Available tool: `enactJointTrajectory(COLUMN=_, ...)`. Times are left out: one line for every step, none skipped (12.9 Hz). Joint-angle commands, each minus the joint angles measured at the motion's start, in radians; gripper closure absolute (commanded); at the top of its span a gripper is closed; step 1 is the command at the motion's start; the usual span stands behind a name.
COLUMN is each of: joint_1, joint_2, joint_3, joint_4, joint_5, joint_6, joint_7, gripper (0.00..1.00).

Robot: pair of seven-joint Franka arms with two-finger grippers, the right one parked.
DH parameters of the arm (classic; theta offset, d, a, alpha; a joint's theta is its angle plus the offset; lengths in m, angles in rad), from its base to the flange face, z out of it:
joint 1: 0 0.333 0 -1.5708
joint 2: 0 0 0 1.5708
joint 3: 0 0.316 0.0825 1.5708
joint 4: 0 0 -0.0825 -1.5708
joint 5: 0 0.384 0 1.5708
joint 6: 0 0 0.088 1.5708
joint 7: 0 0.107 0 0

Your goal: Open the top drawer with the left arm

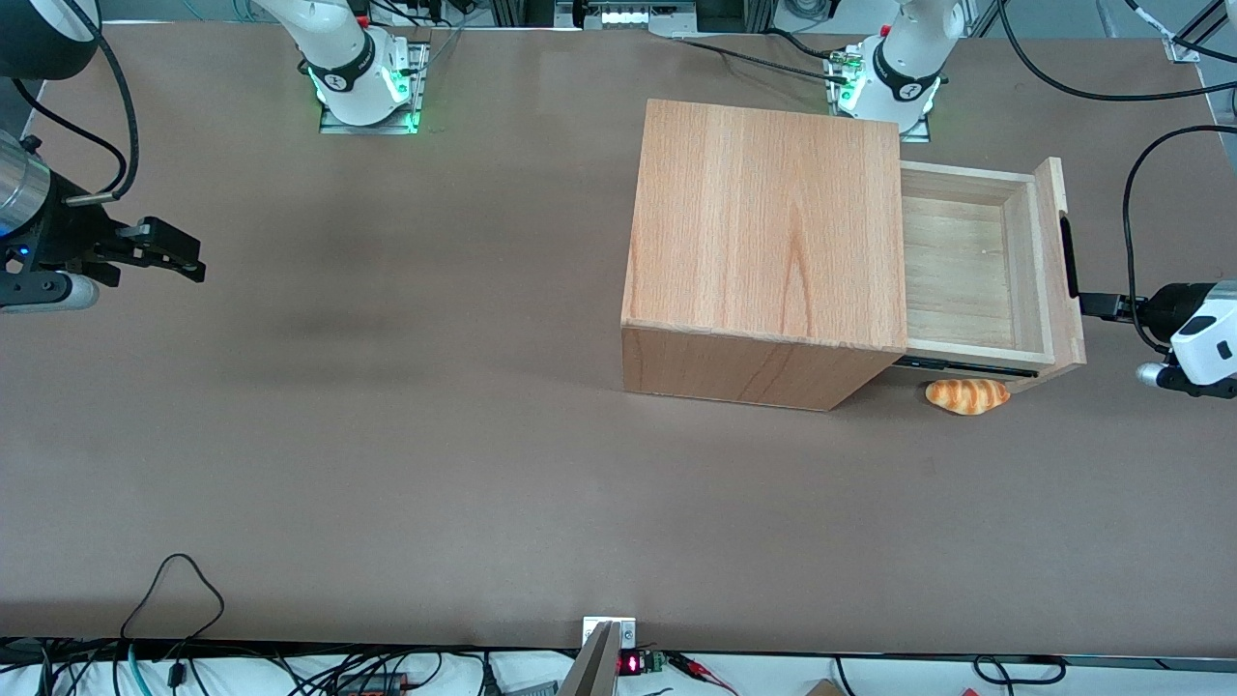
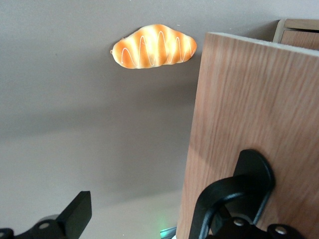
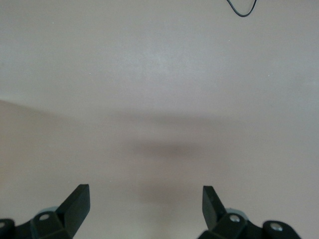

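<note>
The top drawer (image 1: 971,266) stands pulled well out of the wooden cabinet (image 1: 763,222), its pale inside empty. Its front panel (image 1: 1053,280) carries a slim black bar handle (image 1: 1067,256). The left arm (image 1: 1201,340) reaches in from the working arm's end of the table. Its gripper (image 1: 1097,305) is level with the nearer end of the handle, right in front of the panel. In the left wrist view the gripper (image 2: 144,215) is open. One finger (image 2: 79,213) hangs over bare table, the other lies by the handle (image 2: 255,169) on the front panel (image 2: 249,94).
A toy bread roll (image 1: 967,395) (image 2: 153,46) lies on the table under the open drawer's nearer corner, close to the gripper. The black side rail (image 1: 966,366) shows below the drawer. Cables run along the table's edges.
</note>
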Motion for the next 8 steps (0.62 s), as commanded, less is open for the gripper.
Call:
enactJointTrajectory(joint_1=0.005, joint_2=0.033, joint_3=-0.008, joint_4=0.053, joint_5=-0.028, joint_6=-0.037, joint_7=-0.001, gripper=0.0)
enactJointTrajectory(joint_1=0.006, joint_2=0.032, joint_3=-0.006, joint_4=0.075, joint_5=-0.031, joint_6=-0.061, joint_7=-0.001, gripper=0.0)
enactJointTrajectory(joint_1=0.006, joint_2=0.032, joint_3=-0.005, joint_4=0.098, joint_5=-0.031, joint_6=-0.09, joint_7=-0.002, gripper=0.0)
enactJointTrajectory(joint_1=0.006, joint_2=0.032, joint_3=-0.005, joint_4=0.105, joint_5=-0.033, joint_6=-0.11, joint_7=-0.002, gripper=0.0)
enactJointTrajectory(joint_1=0.006, joint_2=0.032, joint_3=-0.006, joint_4=0.107, joint_5=-0.033, joint_6=-0.112, joint_7=-0.002, gripper=0.0)
enactJointTrajectory(joint_1=0.006, joint_2=0.03, joint_3=-0.006, joint_4=0.107, joint_5=-0.033, joint_6=-0.114, joint_7=-0.002, gripper=0.0)
enactJointTrajectory(joint_1=0.008, joint_2=0.03, joint_3=-0.005, joint_4=0.107, joint_5=-0.033, joint_6=-0.115, joint_7=-0.002, gripper=0.0)
enactJointTrajectory(joint_1=0.008, joint_2=0.027, joint_3=-0.005, joint_4=0.109, joint_5=-0.032, joint_6=-0.126, joint_7=-0.002, gripper=0.0)
